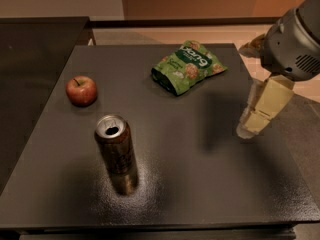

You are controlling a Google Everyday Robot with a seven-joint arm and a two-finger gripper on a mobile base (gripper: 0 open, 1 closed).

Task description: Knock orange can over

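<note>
The orange can (pixel 117 151) stands upright on the dark table (pixel 200 184), front left of centre, with its silver top and tab hole showing. My gripper (pixel 250 126) hangs from the grey arm (pixel 295 39) over the right side of the table, pointing down and left. It is well to the right of the can, with a wide stretch of table between them, and holds nothing that I can see.
A red apple (pixel 81 90) sits behind and left of the can. A green snack bag (pixel 187 66) lies at the back, right of centre. A second dark surface (pixel 35 49) adjoins at the left. Tan floor (pixel 305 114) lies beyond the table's right edge.
</note>
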